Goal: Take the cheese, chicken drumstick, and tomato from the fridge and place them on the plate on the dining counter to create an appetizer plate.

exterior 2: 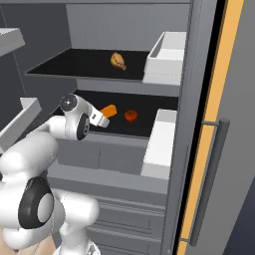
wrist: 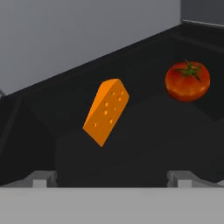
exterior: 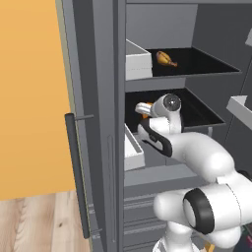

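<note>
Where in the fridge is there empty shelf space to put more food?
The upper shelf is mostly bare: just the chicken drumstick near the middle, with black shelf open either side of it. The lower shelf is busier: the cheese and tomato sit side by side, and the gripper reaches in beside the cheese. Bare shelf lies past the tomato, toward the white door bin.

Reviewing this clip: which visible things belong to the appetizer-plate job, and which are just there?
Job:
cheese, middle shelf, ahead of the open gripper
tomato, same shelf
chicken drumstick, shelf above
fridge, open

Just there:
white door bins
wood floor
</note>
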You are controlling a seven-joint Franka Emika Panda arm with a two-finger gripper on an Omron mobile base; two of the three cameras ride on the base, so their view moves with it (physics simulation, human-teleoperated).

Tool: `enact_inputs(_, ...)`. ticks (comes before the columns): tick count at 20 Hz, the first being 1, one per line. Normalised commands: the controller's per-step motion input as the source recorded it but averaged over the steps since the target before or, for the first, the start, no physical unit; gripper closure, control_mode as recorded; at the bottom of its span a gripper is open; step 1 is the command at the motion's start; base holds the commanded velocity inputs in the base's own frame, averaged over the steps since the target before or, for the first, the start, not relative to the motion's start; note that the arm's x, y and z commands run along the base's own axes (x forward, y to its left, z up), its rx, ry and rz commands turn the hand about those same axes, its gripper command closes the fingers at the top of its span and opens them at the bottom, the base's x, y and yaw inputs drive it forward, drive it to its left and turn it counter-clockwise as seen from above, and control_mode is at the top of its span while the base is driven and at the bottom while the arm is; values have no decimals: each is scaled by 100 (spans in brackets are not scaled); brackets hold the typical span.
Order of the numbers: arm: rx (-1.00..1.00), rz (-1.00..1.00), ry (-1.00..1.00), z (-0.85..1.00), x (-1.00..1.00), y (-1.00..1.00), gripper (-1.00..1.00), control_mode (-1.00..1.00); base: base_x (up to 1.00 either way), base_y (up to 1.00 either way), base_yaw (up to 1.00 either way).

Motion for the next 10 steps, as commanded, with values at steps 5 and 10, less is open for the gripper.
enact_inputs(5,0,-4,0,0,12,0,-100,-100,0,0,0)
enact_inputs(10,0,-4,0,0,15,0,-100,-100,0,0,0)
